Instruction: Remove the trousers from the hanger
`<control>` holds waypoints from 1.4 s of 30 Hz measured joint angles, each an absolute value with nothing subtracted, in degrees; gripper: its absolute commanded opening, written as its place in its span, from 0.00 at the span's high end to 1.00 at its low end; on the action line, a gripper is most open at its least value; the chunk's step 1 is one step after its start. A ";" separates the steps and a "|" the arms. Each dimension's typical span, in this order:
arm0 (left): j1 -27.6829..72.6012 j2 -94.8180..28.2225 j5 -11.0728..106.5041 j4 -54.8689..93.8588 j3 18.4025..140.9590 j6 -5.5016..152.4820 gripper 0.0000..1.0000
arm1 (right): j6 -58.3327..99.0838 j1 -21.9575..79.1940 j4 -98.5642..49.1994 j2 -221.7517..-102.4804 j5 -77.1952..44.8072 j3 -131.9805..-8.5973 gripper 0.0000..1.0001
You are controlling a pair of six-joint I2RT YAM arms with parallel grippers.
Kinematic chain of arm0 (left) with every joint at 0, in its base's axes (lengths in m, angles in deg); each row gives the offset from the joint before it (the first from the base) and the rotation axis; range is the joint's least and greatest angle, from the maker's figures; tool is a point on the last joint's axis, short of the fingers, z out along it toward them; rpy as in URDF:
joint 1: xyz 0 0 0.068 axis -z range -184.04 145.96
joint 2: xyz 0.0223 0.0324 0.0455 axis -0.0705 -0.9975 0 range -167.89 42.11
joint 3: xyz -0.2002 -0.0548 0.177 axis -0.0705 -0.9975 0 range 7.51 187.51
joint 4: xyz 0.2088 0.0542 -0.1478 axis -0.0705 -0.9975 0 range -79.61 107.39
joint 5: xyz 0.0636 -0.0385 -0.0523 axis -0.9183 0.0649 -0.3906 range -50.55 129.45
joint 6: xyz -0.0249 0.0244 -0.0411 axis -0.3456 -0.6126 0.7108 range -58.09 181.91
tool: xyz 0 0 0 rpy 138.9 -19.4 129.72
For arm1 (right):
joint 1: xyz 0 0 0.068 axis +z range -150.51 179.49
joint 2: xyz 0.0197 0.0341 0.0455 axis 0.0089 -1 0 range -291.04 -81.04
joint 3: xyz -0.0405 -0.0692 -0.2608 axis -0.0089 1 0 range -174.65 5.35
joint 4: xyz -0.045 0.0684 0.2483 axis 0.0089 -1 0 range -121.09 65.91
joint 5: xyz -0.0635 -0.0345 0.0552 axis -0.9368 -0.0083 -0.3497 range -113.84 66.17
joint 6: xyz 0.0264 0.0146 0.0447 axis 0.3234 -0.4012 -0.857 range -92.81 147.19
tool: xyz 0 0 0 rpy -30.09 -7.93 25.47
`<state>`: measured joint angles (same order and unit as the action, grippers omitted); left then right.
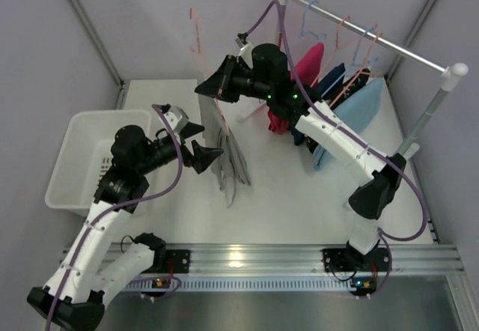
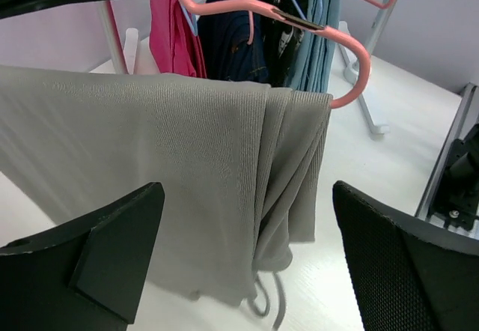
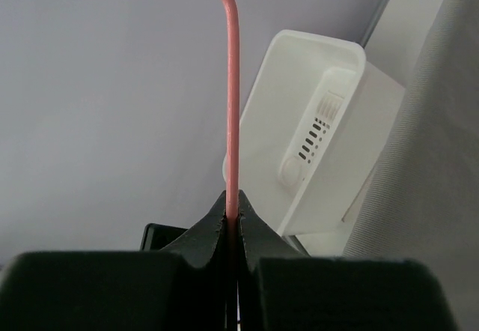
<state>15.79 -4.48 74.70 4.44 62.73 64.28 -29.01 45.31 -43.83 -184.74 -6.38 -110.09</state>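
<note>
The right pincer (image 3: 233,213) is pressed together on the thin stem of a pink hanger (image 2: 299,22), pinching the wire just below its hook. It holds the hanger up in the air over the far half of the counter (image 1: 299,204), left of the middle. The grey trousers (image 2: 187,159) are folded over the hanger's bar and hang down in loose pleats towards the counter. Two cords (image 2: 266,310) dangle from their lower edge.

The left pincer (image 2: 247,226) is spread wide and faces the flat side of the grey trousers from the left, with the hanging cloth in the gap ahead of its two fingers (image 2: 112,263). Whether a finger touches the cloth cannot be told from these views.

A white bin (image 1: 82,162) stands at the left edge of the counter, just beside the left arm.

At the far right corner stands a clothes rack (image 1: 374,40) with a silver rail. More hangers hang on it, carrying a pink garment (image 1: 308,65), a dark navy one (image 1: 329,84) and the sky-blue trousers (image 1: 363,110). These trousers are on the rack, well apart from both pincers, and droop towards the middle of the counter
</note>
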 measured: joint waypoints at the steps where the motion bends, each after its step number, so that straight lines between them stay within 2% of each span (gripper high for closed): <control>1: 16.69 -4.57 73.72 4.62 62.43 63.28 0.01 | -29.01 45.34 -43.83 -184.87 -6.36 -110.18 1.00; 7: 19.69 -6.36 68.01 6.95 61.71 59.78 0.05 | -29.01 45.34 -43.75 -185.06 -6.01 -110.25 1.00; 16: 21.28 -9.07 66.28 9.53 61.40 58.03 0.01 | -29.01 45.34 -43.75 -185.06 -5.95 -110.27 1.00; 42: 21.35 -9.86 72.27 7.09 61.36 53.16 0.01 | -29.01 45.34 -42.81 -185.06 -3.54 -110.27 1.00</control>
